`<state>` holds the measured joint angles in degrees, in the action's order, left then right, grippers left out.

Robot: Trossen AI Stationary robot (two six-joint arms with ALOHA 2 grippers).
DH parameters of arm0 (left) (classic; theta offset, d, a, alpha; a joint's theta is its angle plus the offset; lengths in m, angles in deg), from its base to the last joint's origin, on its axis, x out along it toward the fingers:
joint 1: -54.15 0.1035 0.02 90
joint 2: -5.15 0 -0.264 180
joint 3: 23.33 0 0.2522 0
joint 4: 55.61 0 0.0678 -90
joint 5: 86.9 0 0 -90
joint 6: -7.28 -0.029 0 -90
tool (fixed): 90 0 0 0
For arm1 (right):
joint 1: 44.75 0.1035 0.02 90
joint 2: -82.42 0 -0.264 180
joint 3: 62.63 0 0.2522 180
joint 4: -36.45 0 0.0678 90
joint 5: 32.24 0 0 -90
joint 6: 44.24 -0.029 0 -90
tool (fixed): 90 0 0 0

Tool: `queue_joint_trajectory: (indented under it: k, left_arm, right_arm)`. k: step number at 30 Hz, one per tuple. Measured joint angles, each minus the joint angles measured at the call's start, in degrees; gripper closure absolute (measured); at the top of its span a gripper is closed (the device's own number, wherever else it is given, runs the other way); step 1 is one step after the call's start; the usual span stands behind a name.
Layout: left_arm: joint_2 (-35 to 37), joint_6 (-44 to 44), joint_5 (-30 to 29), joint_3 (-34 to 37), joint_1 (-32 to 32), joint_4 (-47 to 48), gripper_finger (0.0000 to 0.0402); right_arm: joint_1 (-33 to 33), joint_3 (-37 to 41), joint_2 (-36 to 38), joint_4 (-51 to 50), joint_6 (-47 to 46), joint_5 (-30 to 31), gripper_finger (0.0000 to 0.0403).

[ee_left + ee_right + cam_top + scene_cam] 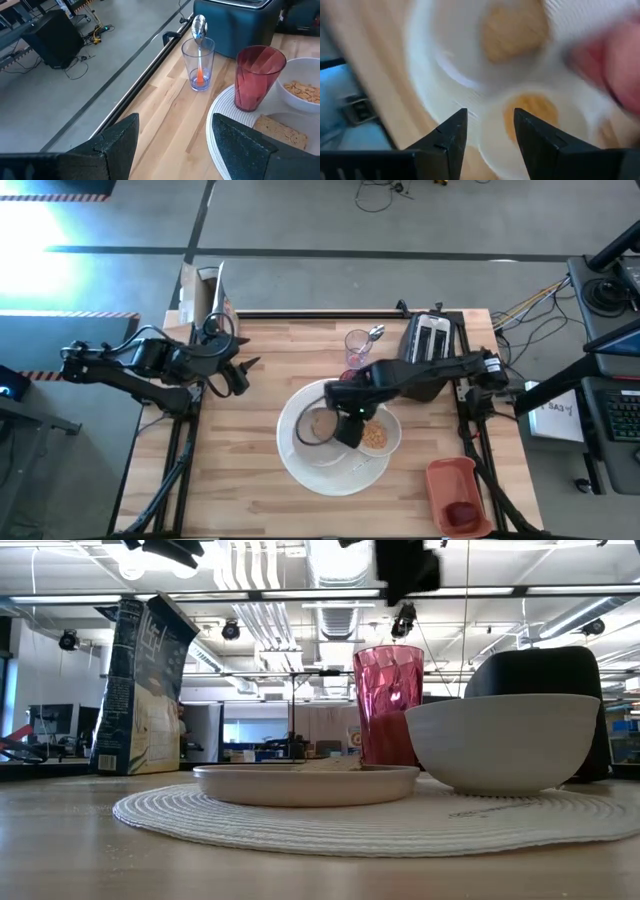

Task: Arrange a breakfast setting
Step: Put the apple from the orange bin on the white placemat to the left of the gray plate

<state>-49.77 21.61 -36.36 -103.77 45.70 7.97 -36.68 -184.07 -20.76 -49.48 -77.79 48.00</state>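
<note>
**A:** White on white here: the plate (305, 442) sits on a woven round mat (340, 475) at mid-table, and the right gripper (350, 430) hangs above it with nothing between its fingers, which stand a little apart. What does the step need?

**B:** I'd judge the toast (281, 131) has just been set down, so the right arm should lift straight up and clear before swinging off. The bowl (378, 435) is just beside the plate at its 3 o'clock, and a sideways drag could clip the rim and scatter cereal (304, 92).

**A:** What's in what?

**B:** The toast lies flat on the plate. The bowl holds orange-tan cereal. The pink cup (258, 76) stands at the mat's 12 o'clock edge; I can't tell if anything is in it. Beyond it, a clear glass (199, 65) holds a spoon (199, 30), next to the black toaster (430, 338).

**A:** And the fruit?

**B:** A dark red fruit (462, 512) is in the orange tray (452, 480), at 5 o'clock, well apart from the mat. That looks like what's left.

**A:** The left gripper (240, 375)?

**B:** Waiting at the table's 10 o'clock edge, fingers spread, empty.
</note>
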Motion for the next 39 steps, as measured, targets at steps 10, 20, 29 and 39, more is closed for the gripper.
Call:
queue_joint_trajectory:
  k: [10, 20, 29, 39]
  left_arm:
    - [-0.25, -1.84, -0.53, 1.71, 0.0, -0.95, 0.0166]
    - [-0.32, -3.35, -2.67, 1.99, 0.02, -2.75, 0.0166]
    - [-0.27, -3.2, -2.67, 1.99, 0.02, -2.77, 0.0166]
    - [-0.1, -2.61, 0.38, 1.99, 0.02, -0.96, 0.0166]
  right_arm:
    - [13.0, 2.09, 1.94, -15.43, -31.95, -0.68, 0.0262]
    - [27.3, 4.71, 4.06, -17.73, -47.49, -1.21, 0.0267]
    - [33.32, 5.89, 3.89, -17.81, -63.1, -7.21, 0.028]
    - [36.74, 7.13, 3.78, -17.26, -57.07, -15.07, 0.024]
